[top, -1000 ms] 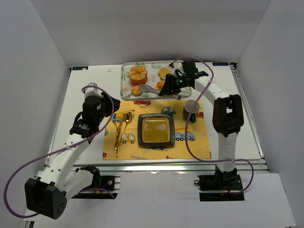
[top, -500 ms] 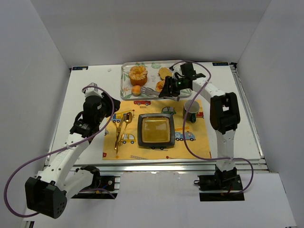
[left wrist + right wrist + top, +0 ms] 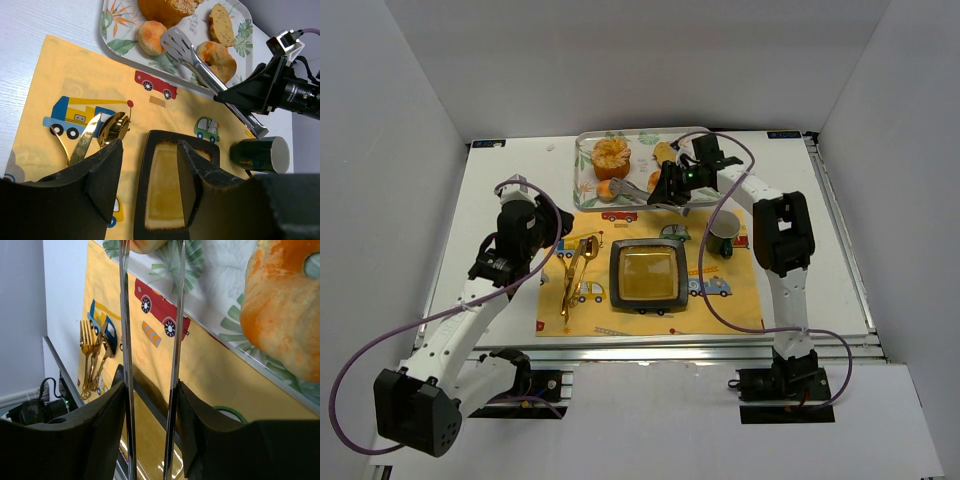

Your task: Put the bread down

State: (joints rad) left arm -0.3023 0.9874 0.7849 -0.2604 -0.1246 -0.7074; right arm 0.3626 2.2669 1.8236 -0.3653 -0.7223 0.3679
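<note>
surroundings: a yellow mat (image 3: 740, 300) printed with cartoon cars lay on a white table (image 3: 500, 180). on the mat sat a dark square plate (image 3: 645, 275) with a glossy amber centre, a green mug (image 3: 723, 228) to its right and gold cutlery (image 3: 572, 272) to its left.
tray: a rounded, leaf-patterned tray (image 3: 582, 165) lay just beyond the mat's far edge.
bread: all of it was on the tray: a big crusty bun (image 3: 610, 154), a small smooth roll (image 3: 607, 188), a cut slice (image 3: 665, 152) and a rough orange piece (image 3: 657, 180).
in the way: thin metal tongs (image 3: 638, 187) reached over the tray. their flat slotted head lay between the roll and the orange piece, just beside both. whether it touched either could not be told.
right gripper (image 3: 671, 188): clamped on the tongs' two arms from outside, with a gap between the arms.
left gripper (image 3: 150, 155): fingers about half open, holding nothing, hovering above the mat near the plate's left edge and the cutlery.
</note>
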